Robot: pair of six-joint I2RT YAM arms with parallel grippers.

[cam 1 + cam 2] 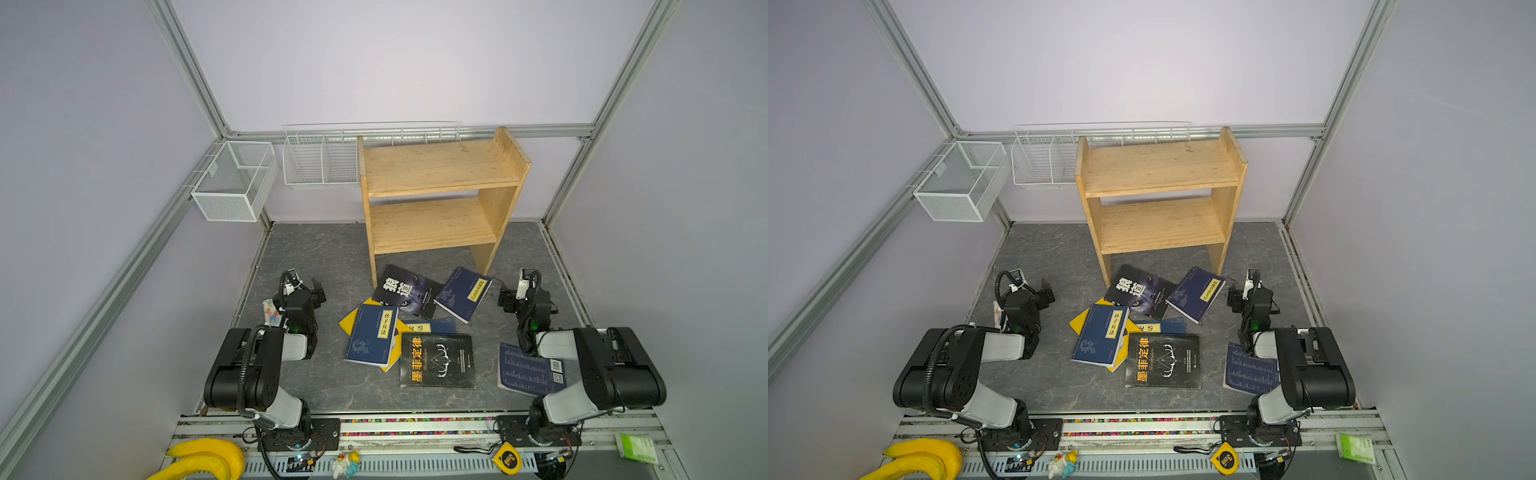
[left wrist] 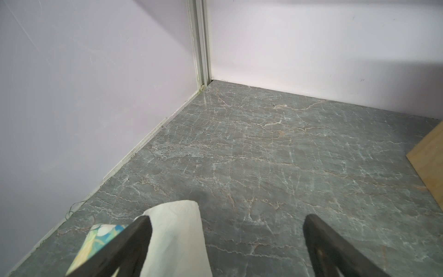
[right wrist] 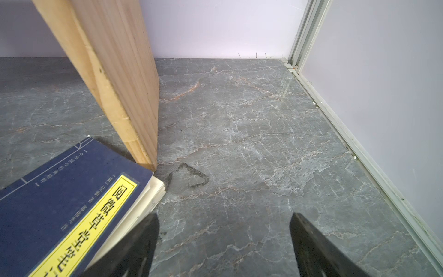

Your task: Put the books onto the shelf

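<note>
Pine shelf (image 1: 440, 166) empty upper centre in both top views, books (image 1: 370, 334) strewn just below; left wrist: left gripper (image 2: 227, 227) spread, no book ahead; right wrist: right gripper (image 3: 224, 227) spread, navy book (image 3: 60, 203) lower left, diagonal, so right arm nearer.

White mesh basket (image 1: 235, 183) far left on frame; wire basket (image 1: 320, 162) beside it. Near edge: yellow bananas (image 1: 208, 459) left, small figurine (image 1: 345, 462), yellow tape measure (image 1: 508, 459), green packet (image 1: 636, 448) right.
</note>
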